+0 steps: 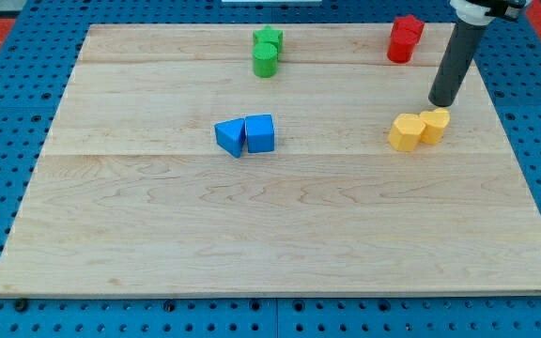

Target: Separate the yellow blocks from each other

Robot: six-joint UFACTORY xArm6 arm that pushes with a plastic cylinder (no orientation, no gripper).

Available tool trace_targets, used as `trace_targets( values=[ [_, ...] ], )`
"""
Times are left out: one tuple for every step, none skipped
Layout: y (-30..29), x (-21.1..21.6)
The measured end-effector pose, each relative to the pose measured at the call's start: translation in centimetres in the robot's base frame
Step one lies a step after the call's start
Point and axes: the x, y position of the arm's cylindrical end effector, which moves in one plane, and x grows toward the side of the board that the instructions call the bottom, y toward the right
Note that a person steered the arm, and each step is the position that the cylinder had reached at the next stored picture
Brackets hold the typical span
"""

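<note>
Two yellow blocks sit touching at the view's right: a larger yellow block (405, 132) on the left and a smaller yellow block (434, 125) on its right. My tip (442, 101) is just above the smaller yellow block, close to its upper edge; I cannot tell whether it touches it. The dark rod runs up to the view's top right.
A red star and a red cylinder (404, 39) sit together at the top right. A green star and a green cylinder (267, 52) sit at the top centre. Two blue blocks (246, 134) touch near the middle. The wooden board (270, 244) lies on a blue pegboard.
</note>
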Motion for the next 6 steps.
trace_targets(
  values=[
    [0.7, -0.7],
    [3.9, -0.4],
    [5.7, 3.7],
    [2.3, 5.3],
    [-3.3, 5.4],
    [-9.0, 5.1]
  ],
)
